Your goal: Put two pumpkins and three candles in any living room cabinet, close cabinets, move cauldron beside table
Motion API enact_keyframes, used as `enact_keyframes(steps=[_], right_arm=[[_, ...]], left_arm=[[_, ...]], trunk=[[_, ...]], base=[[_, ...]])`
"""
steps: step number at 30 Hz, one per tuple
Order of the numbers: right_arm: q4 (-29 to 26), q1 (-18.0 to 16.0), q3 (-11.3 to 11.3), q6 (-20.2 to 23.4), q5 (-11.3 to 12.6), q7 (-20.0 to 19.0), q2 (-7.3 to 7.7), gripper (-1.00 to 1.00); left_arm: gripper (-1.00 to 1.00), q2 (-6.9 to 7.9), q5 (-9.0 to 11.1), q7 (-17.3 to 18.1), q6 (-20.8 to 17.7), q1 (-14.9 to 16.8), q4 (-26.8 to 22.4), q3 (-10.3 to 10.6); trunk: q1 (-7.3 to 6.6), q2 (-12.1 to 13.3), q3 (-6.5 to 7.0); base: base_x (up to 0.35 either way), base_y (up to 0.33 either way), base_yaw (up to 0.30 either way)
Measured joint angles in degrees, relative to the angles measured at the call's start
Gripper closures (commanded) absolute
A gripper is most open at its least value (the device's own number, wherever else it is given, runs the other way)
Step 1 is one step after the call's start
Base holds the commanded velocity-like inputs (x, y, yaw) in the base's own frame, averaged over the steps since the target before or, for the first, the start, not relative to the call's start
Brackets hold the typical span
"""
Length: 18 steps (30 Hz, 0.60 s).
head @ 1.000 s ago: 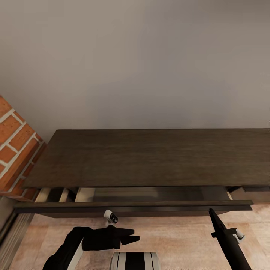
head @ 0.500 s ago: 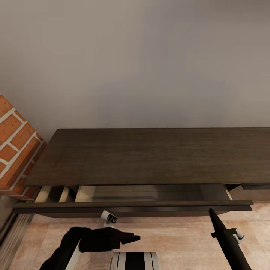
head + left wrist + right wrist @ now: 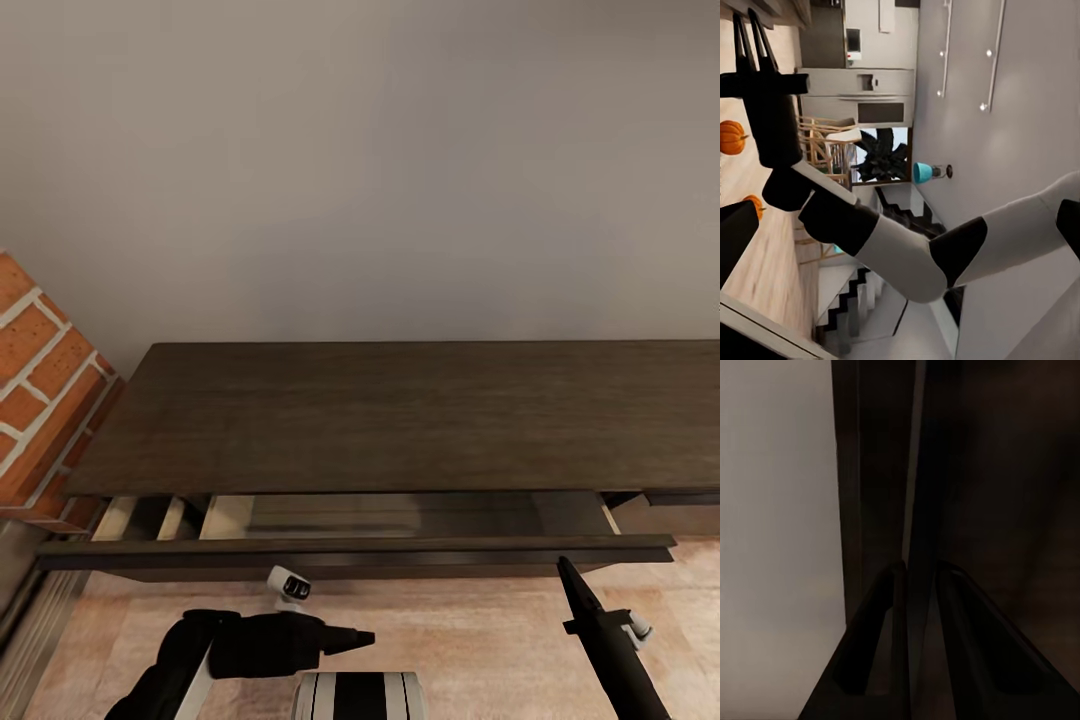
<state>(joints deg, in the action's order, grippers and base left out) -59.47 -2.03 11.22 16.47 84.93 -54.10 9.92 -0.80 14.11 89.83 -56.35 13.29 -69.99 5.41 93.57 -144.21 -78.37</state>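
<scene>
The long dark-brown cabinet (image 3: 400, 420) stands against the grey wall, with one wide drawer (image 3: 350, 550) pulled out and its pale inside showing. My left gripper (image 3: 368, 635) hangs low in front of that drawer, pointing right, its fingers spread wide apart. My right gripper (image 3: 562, 565) points at the drawer front near its right end. Its two thin fingers (image 3: 881, 637) stand a narrow gap apart with the edge of the drawer front between them. In the left wrist view the right gripper (image 3: 745, 13) shows again, and two orange pumpkins (image 3: 730, 137) (image 3: 754, 204) sit on the wooden floor beyond it.
A red brick column (image 3: 40, 370) juts out at the cabinet's left end. Pale wooden floor (image 3: 480, 620) lies between me and the cabinet. Past my right arm, the left wrist view shows a staircase (image 3: 862, 300), a dark plant (image 3: 881, 154) and kitchen units (image 3: 862, 97).
My left gripper has turned so that its two fingers, still spread apart, line up in the head view. The right arm has kept its place in view, and the drawer has come out slightly further.
</scene>
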Motion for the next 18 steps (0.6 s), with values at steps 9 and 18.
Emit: enact_keyframes(steps=[9,18], right_arm=[[-0.32,0.01,0.00,0.00,0.01,0.51,0.01,1.00],[-0.34,0.00,-0.04,-0.12,0.00,0.52,0.00,1.00]], left_arm=[[-1.00,0.52,0.09,0.00,0.00,-0.13,-1.02,-0.01],[-1.00,0.92,1.09,-0.04,0.00,-0.13,-1.03,-0.02]], trunk=[[0.00,0.00,0.00],[0.01,0.00,0.00]], base=[[-0.061,0.000,0.000],[-0.082,0.000,0.000]])
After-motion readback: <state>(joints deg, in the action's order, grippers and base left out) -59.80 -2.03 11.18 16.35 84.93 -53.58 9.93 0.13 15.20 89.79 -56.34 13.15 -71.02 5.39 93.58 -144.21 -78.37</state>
